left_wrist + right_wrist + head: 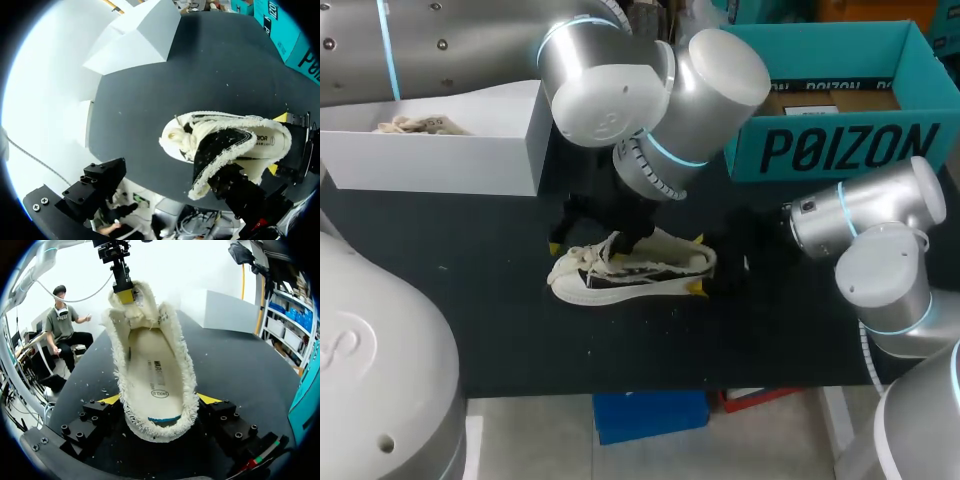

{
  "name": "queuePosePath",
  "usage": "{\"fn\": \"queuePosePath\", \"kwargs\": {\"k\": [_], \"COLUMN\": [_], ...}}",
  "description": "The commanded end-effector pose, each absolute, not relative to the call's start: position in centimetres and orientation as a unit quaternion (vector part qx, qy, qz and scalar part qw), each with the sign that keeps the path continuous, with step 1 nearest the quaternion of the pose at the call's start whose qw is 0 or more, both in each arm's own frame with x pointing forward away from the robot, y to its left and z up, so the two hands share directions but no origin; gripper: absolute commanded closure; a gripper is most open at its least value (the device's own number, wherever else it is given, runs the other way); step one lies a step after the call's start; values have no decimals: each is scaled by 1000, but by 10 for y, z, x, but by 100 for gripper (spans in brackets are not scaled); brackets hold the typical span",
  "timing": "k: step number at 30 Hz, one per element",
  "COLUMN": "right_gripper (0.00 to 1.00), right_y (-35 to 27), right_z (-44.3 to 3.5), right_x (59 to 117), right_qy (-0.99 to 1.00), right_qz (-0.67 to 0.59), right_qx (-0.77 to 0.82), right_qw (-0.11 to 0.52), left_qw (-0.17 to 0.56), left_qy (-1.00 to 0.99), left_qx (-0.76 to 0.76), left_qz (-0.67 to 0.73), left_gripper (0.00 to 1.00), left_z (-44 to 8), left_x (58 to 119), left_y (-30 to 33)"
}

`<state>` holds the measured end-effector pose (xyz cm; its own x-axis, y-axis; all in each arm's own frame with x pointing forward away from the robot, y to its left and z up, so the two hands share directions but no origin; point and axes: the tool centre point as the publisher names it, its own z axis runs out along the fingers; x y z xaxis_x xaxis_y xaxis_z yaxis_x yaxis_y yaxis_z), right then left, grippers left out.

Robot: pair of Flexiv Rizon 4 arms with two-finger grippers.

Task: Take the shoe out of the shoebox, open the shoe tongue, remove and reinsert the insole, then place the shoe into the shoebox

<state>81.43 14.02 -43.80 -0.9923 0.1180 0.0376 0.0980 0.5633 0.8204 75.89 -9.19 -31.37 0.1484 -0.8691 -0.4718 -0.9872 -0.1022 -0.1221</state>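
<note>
Right tool (160,400) clamps the light, floppy shoe (150,365) at its stiffer heel (161,432), probably the surest hold; left tool (170,175) gapes wide.

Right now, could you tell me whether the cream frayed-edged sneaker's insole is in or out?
In: the cream printed insole lies flat inside the sneaker.

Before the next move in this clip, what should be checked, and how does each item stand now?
1. Cream frayed canvas shoe out of teal cardboard shoebox, on black table: ok.
2. Right gripper clamps heel from both sides: ok.
3. Left gripper open, one finger at tongue: ok.
4. Cream insole lying inside shoe: ok.
5. Tongue pulled fully open: cannot tell.
</note>
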Motion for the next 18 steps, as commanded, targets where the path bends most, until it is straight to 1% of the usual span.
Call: {"fn": "queuePosePath", "kwargs": {"k": [1,6,10,13,14,16,17,18], "right_gripper": [100,100,100,100,100,100,100,100], "right_y": [142,142,142,142,142,142,142,142], "right_z": [-442,-442,-442,-442,-442,-442,-442,-442], "right_x": [816,816,816,816,816,816,816,816], "right_qy": [884,884,884,884,884,884,884,884], "right_qz": [462,462,462,462,462,462,462,462], "right_qx": [62,62,62,62,62,62,62,62], "right_qw": [11,11,11,11,11,11,11,11], "left_qw": [197,203,197,187,187,189,189,190], "left_qy": [671,719,754,767,770,771,771,772], "left_qx": [-706,-659,-623,-610,-606,-605,-604,-603], "left_qz": [106,87,70,63,64,70,71,74], "left_gripper": [0,0,5,16,23,44,51,52], "left_z": [-311,-312,-316,-318,-319,-321,-321,-322], "left_x": [762,770,776,780,781,784,785,785], "left_y": [-97,-109,-115,-116,-116,-117,-117,-118]}}
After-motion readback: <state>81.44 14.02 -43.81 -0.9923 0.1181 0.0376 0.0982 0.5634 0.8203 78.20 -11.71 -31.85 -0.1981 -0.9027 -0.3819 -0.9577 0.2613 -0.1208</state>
